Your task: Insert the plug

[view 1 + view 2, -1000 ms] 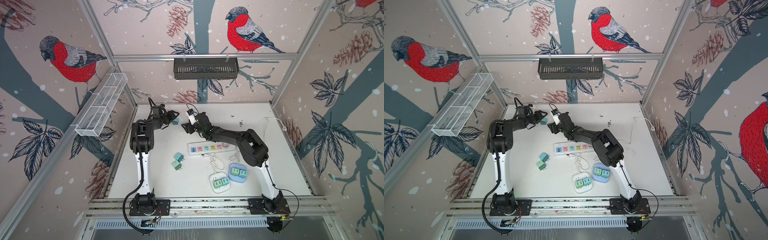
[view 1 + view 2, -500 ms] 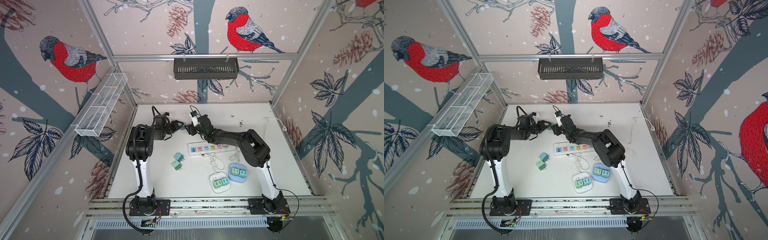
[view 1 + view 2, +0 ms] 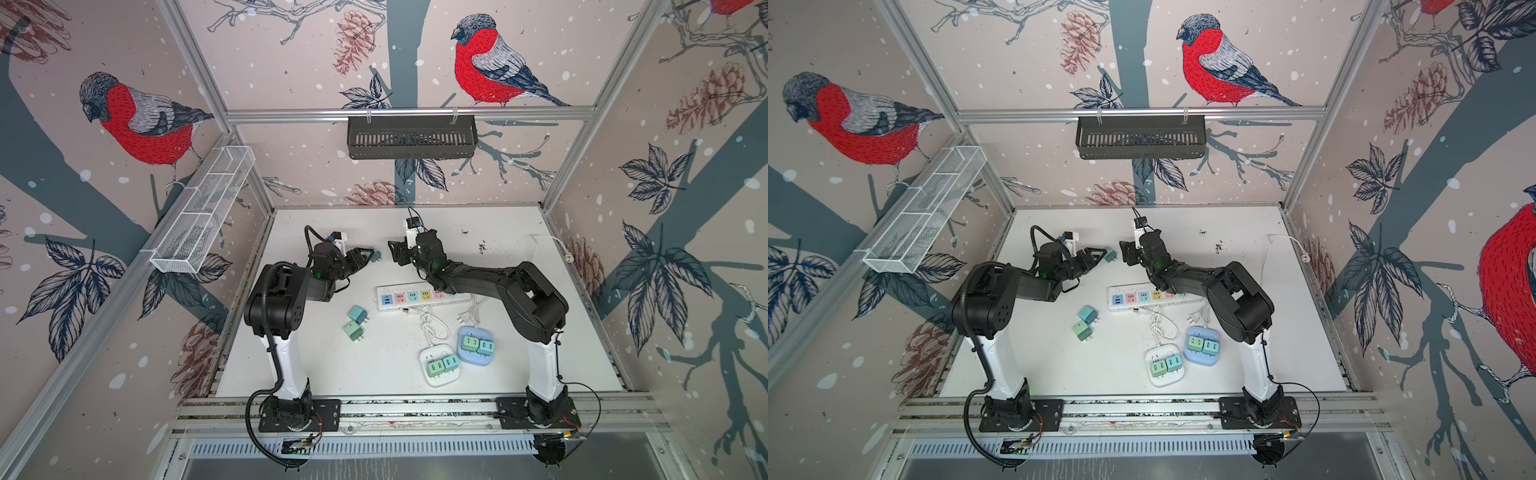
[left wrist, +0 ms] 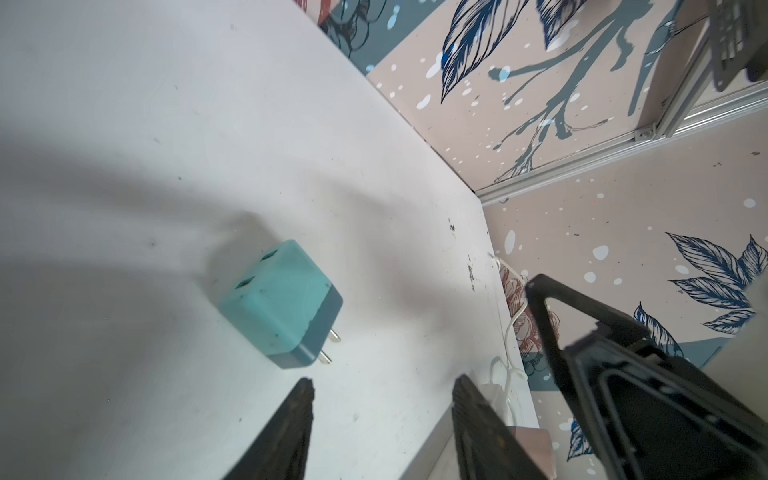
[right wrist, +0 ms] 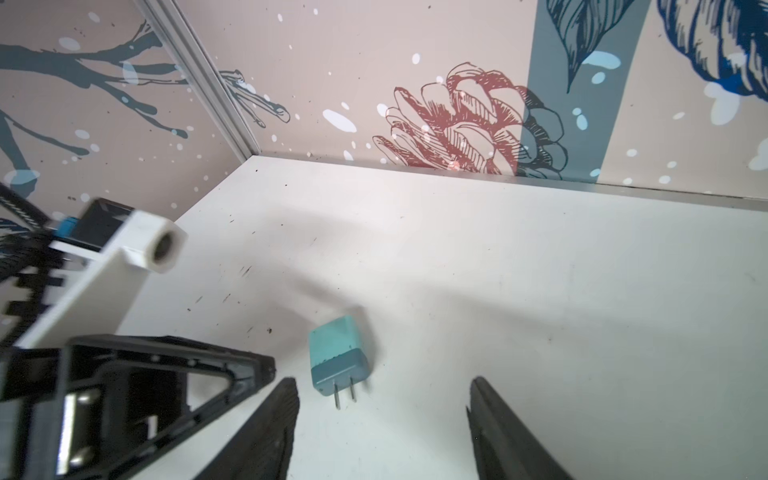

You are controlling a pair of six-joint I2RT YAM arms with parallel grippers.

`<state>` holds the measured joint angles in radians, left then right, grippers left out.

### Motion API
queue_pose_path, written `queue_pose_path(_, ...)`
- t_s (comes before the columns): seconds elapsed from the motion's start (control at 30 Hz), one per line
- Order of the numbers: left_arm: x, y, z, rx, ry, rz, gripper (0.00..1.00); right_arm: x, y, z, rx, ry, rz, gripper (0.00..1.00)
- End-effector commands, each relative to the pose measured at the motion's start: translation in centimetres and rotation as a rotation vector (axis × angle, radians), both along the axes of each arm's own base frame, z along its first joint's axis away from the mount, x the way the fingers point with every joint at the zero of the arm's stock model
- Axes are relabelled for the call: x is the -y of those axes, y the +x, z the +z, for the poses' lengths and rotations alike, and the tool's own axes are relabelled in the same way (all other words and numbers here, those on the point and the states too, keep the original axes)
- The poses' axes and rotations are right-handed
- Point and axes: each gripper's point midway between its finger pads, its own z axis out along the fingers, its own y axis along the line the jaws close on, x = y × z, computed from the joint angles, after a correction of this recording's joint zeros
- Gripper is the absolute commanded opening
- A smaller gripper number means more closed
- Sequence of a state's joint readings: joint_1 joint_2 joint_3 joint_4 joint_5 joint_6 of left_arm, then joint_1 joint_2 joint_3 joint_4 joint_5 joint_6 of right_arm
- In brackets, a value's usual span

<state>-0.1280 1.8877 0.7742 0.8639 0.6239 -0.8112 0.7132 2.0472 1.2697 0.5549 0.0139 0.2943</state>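
One teal plug (image 4: 282, 303): lies on its side on the white desk (image 3: 498, 249) toward the far edge, prongs level, clear of both hands. Left hand (image 4: 382, 382): fingers parted, holding nothing, tips just short of the plug. Right hand (image 5: 384, 382): fingers parted, holding nothing, facing the prongs from the opposite side. Power strip (image 3: 419, 296): nearer the middle of the desk, apart from that plug. Two spare plugs (image 3: 357, 314): loose beside the strip.
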Motion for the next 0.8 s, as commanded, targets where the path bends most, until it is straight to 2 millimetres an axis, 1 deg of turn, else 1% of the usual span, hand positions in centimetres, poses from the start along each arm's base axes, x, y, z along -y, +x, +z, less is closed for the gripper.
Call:
queue_pose_path(0.0,-2.4,-0.8,3.5,0.132,0.055,0.142,0.56,-2.0,-0.6,-0.2,0.028,-0.095,0.106,0.65)
queue_pose_path(0.1,-5.0,-3.2,4.1,0.123,0.129,0.268,0.59,-2.6,-0.8,-1.1,0.023,-0.185,0.142,0.66)
queue_pose_path(0.17,-6.2,-4.9,4.2,0.115,0.168,0.320,0.61,-2.7,-0.8,-1.8,0.025,-0.221,0.147,0.66)
queue_pose_path(0.23,-7.5,-6.5,3.9,0.088,0.216,0.371,0.66,-2.9,-0.7,-2.8,0.013,-0.245,0.159,0.69)
queue_pose_path(0.3,-8.6,-7.8,4.1,0.098,0.269,0.408,0.68,-3.5,-0.5,-4.0,-0.017,-0.276,0.182,0.69)
queue_pose_path(0.4,-9.5,-9.6,5.5,0.188,0.333,0.426,0.72,-4.6,0.0,-6.0,-0.066,-0.318,0.207,0.69)
queue_pose_path(0.5,-11.4,-10.2,7.2,0.214,0.345,0.537,0.78,-5.7,0.2,-7.5,-0.098,-0.342,0.229,0.69)
queue_pose_path(0.57,-11.6,-10.5,8.5,0.254,0.356,0.542,0.77,-6.4,0.2,-8.5,-0.115,-0.352,0.257,0.72)
queue_pose_path(0.67,-11.9,-11.2,9.2,0.288,0.348,0.560,0.76,-7.4,0.6,-9.8,-0.138,-0.375,0.274,0.74)
queue_pose_path(0.77,-12.4,-11.8,9.3,0.305,0.343,0.593,0.78,-8.0,1.4,-11.1,-0.180,-0.410,0.269,0.73)
